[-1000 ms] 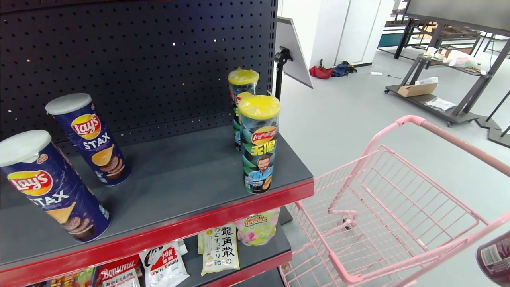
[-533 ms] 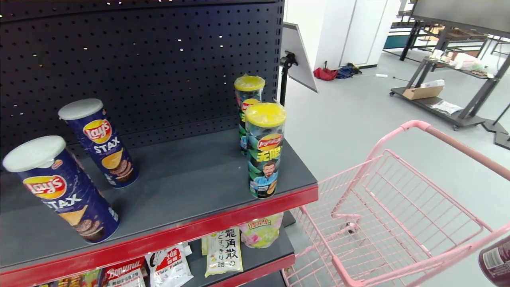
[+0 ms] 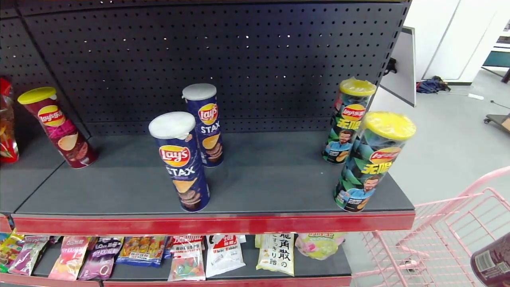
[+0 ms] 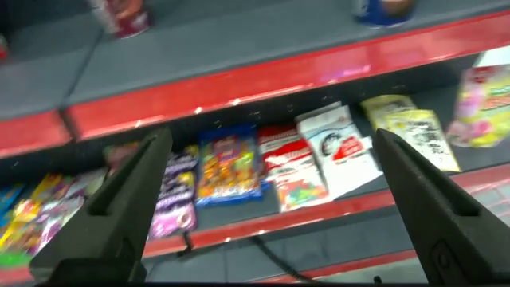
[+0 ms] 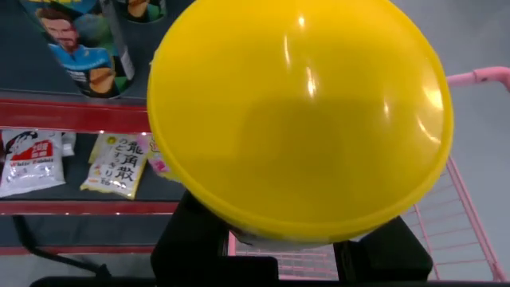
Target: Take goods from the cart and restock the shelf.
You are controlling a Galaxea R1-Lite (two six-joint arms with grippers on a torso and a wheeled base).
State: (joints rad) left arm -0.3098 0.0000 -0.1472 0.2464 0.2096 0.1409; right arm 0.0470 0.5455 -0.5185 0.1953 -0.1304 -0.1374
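The right gripper (image 5: 293, 253) is clamped on a maroon can (image 3: 492, 259), a smooth, glossy cylinder capped with a round yellow plastic lid (image 5: 299, 119). The can's long axis runs roughly upright, across the gripper's fingers. Its lid end faces up and its printed body hangs down, toward the pink wire cart (image 3: 458, 223), which lies just beyond and beneath it.

Off to one side of the held can, past the gripper, is the shelf (image 3: 215, 223), a flat grey board with a shiny red front lip and a dark perforated back panel. Nearest this gripper on the board stand two green cans (image 3: 372, 167) with yellow lids. Farther along are two blue cans (image 3: 181, 159) with white lids.

The left gripper (image 4: 272, 137) has its two dark, wedge-shaped fingers (image 4: 127, 199) spread wide with nothing between them. Just beyond them lie crinkled foil snack packets (image 4: 227, 163) in a row on the lower shelf board, with the red lip above.
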